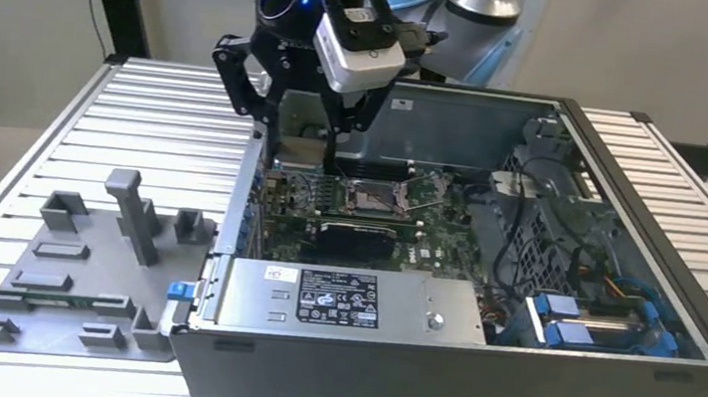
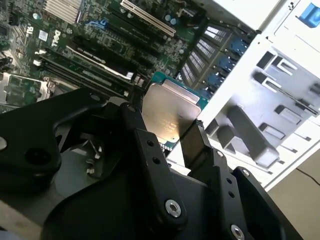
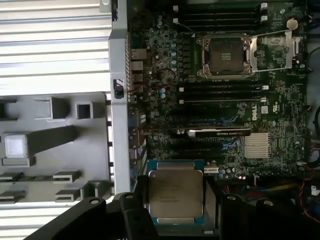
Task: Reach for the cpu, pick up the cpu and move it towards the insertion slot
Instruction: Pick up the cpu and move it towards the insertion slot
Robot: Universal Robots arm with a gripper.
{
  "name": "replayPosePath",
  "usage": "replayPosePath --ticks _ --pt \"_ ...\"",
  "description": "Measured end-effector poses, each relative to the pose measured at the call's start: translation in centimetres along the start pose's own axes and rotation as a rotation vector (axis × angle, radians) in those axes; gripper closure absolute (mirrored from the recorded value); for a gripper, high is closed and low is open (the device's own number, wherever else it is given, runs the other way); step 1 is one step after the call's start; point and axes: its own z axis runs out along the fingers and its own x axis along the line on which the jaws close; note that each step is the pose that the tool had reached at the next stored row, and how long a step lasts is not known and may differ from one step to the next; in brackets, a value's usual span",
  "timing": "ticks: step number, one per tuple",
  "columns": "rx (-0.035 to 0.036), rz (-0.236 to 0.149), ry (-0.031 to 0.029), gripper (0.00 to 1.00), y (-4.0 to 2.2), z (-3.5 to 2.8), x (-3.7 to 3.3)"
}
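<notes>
The black fingers point(image 2: 150, 150) are closed on the cpu point(image 2: 170, 112), one on each of two opposite edges, and its pale metal face with teal rim shows between them in both wrist views; in the first wrist view the cpu point(image 3: 175, 192) sits framed by the fingers point(image 3: 131, 212). The gripper point(image 1: 304, 143) hangs over the open case point(image 1: 612, 278), above the motherboard point(image 1: 326, 210), carrying the cpu point(image 1: 302, 152) clear of the board. The slot point(image 1: 373, 197) lies on the motherboard a little to the exterior view's right of the gripper and lower in that view, its silver frame open around a dark centre. In the first wrist view the slot point(image 3: 223, 55) is well apart from the cpu, with the black memory and card slots between them. Outside the case, on the slatted table point(image 1: 135, 124), the grey fixture plate point(image 1: 72, 327) with its upright blocks lies to the exterior view's left of the case.
</notes>
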Motion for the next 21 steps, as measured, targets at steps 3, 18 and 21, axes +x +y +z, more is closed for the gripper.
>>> replayPosePath --ticks 3,18,21 --pt "0.0 0.0 0.0 1.0 0.03 0.0 -0.53" --pt "-0.0001 0.0 0.0 1.0 0.2 0.01 -3.28" --pt "0.0 0.0 0.0 1.0 0.24 0.01 -3.89"
